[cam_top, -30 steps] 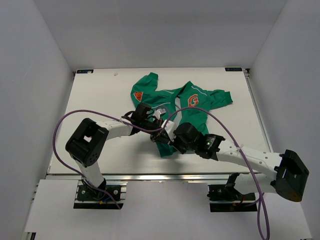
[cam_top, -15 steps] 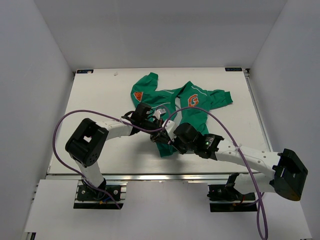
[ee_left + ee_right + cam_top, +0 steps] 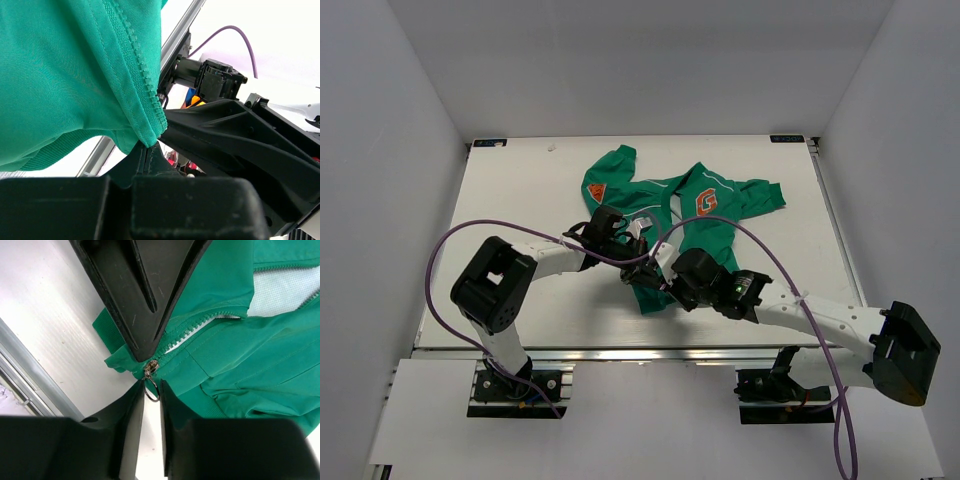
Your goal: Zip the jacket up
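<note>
The green jacket lies at the table's middle back, unzipped, with its orange "G" badge facing up. My left gripper is shut on the bottom hem corner beside the zipper teeth; the left wrist view shows the pinch and the fabric hanging above it. My right gripper meets it at the hem. In the right wrist view its fingers are closing on the metal ring pull, which hangs from the zipper slider at the hem. The left fingers hold the fabric just above it.
The white table has white walls on three sides and a metal rail along its near edge. Purple cables loop over both arms. The right gripper's black housing fills the left wrist view's right side.
The right arm's wrist has shifted very slightly. Both grippers stay together at the jacket's bottom hem, and the jacket has not visibly moved.
</note>
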`<state>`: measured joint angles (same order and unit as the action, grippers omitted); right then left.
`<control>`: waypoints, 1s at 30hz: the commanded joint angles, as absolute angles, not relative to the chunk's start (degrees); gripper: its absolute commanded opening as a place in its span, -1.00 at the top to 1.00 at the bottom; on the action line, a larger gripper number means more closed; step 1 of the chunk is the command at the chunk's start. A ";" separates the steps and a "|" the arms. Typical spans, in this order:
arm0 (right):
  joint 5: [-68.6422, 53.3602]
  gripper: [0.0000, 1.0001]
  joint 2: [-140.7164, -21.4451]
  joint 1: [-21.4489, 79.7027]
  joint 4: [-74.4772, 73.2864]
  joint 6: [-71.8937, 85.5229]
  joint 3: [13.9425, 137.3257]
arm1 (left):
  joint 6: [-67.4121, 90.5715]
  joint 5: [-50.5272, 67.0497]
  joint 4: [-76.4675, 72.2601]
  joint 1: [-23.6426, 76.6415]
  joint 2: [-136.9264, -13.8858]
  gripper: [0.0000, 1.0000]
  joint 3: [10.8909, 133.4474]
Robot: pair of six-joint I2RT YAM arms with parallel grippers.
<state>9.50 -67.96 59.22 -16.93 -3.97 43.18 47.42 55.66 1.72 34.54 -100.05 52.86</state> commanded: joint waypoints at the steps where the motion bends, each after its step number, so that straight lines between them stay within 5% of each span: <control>1: 8.88 0.55 -67.15 58.98 -15.65 -3.34 42.80 | 46.32 57.30 1.76 34.28 -97.47 1.00 52.65; 12: 8.35 0.99 -66.80 58.89 -15.29 -3.43 42.89 | 45.70 57.39 2.55 34.28 -97.21 1.00 53.00; 25: 19.78 1.00 -62.85 58.89 -9.76 -4.48 42.10 | 37.80 56.25 13.17 34.54 -97.47 1.00 57.74; 26: 18.04 1.00 -62.75 58.89 -9.76 -5.18 42.10 | 37.01 56.08 14.23 34.63 -97.64 0.90 58.35; 30: 13.89 1.00 -62.84 58.80 -11.95 -5.71 43.15 | 29.12 51.96 21.78 34.63 -96.95 -0.06 62.83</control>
<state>13.76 -63.70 59.20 -13.89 -4.34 42.15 36.32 54.08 13.72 34.50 -100.05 59.55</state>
